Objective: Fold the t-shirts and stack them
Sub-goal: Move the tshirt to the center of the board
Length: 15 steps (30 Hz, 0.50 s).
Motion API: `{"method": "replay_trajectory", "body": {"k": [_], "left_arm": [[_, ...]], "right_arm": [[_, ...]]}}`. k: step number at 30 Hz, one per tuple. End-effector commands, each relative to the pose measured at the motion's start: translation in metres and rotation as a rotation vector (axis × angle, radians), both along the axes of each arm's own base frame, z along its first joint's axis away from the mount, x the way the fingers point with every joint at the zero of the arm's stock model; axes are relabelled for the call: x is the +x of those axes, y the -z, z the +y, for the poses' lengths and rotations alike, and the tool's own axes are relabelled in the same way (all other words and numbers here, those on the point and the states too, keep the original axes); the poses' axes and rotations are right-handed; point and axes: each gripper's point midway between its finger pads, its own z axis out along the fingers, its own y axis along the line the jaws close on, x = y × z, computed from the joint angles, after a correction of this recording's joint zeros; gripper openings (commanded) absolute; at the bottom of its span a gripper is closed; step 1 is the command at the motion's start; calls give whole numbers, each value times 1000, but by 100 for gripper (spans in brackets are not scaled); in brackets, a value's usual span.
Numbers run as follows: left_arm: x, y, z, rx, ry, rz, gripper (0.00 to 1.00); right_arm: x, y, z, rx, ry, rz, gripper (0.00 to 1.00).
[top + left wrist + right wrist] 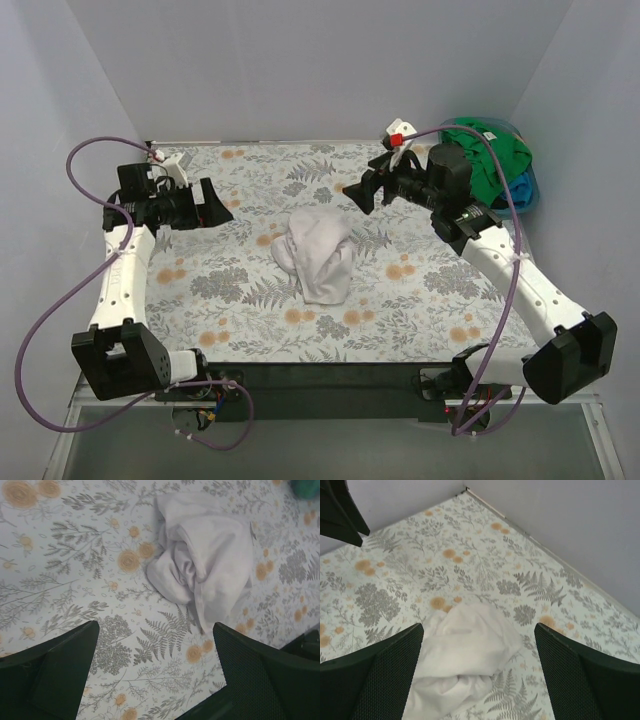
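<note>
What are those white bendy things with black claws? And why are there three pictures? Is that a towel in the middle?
Those are two robot arms, each ending in a two-finger claw called a gripper. The big picture comes from a camera up above. There the left gripper and right gripper both hang open over the flowery tablecloth, holding nothing. The other two pictures come from small cameras on the wrists, so the dark shapes at the bottom are the robot's own fingers. The white lump is a crumpled white t-shirt, not a towel. Green and blue shirts wait in the far right corner. The robot is meant to fold and stack them.
</note>
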Motion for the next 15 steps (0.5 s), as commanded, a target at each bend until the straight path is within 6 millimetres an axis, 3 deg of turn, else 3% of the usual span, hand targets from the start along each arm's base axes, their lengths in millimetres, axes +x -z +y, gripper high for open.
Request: {"method": "replay_trajectory", "body": {"k": [1,2,4,7,9,10,11,14,15], "left_arm": [[-26,-1,-31,-69,233,-79,98],[-29,5,-39,-74,268,-71,98],[-37,23,-49,-63,334,-51,95],[-52,40,-73,-53,467,-48,88],[-67,46,-99,-56,574,-50,85],[-67,50,-107,-32,600,-69,84],[-83,65,-126,-10,670,-42,81],[-91,94,-141,113,717,-30,80],[-90,95,-145,109,720,-37,80]], "right_arm": [[-11,22,-25,-69,59,64,98],[-15,48,-27,-93,53,126,98],[-25,75,-30,-127,8,190,98],[-47,134,-35,-222,-48,319,98],[-63,167,-41,-254,-77,432,95],[-67,180,-42,-265,-86,475,94],[-71,188,-43,-262,-92,511,93],[-80,211,-44,-269,-107,591,91],[-81,216,-44,-273,-103,604,89]]}}
